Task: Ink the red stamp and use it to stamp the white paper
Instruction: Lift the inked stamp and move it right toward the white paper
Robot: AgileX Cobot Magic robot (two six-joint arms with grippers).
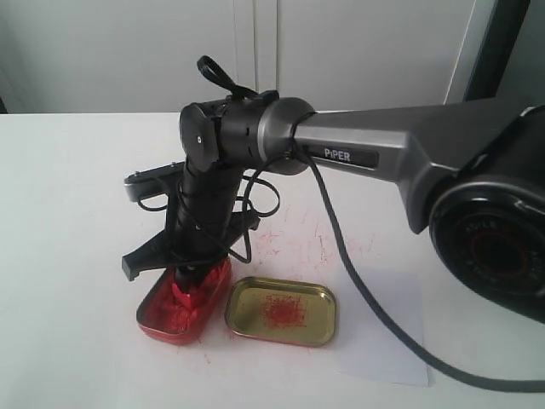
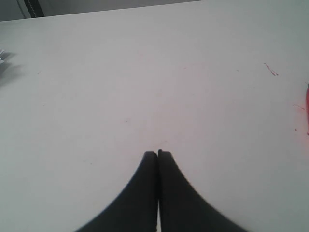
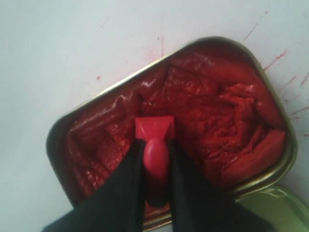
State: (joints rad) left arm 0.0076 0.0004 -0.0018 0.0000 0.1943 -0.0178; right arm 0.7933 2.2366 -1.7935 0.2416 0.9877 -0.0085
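My right gripper (image 3: 155,145) is shut on the knobbed handle of the red stamp (image 3: 154,129), whose square base rests down in the red ink paste. In the exterior view the right gripper (image 1: 186,274) reaches across to the left and points straight down into the red oval tin (image 1: 183,302), with the red stamp (image 1: 181,288) partly showing between the fingers. The white paper (image 1: 381,328) lies flat at the right of the tins, under the arm's cable; no imprint shows on it. My left gripper (image 2: 157,153) is shut with nothing in it over bare table.
The gold-coloured lid (image 1: 282,310) with red smears lies right beside the tin, between it and the paper. Red ink flecks (image 1: 294,234) mark the table behind the tins. A black cable (image 1: 366,298) trails over the paper. The tin's edge (image 2: 307,104) shows in the left wrist view.
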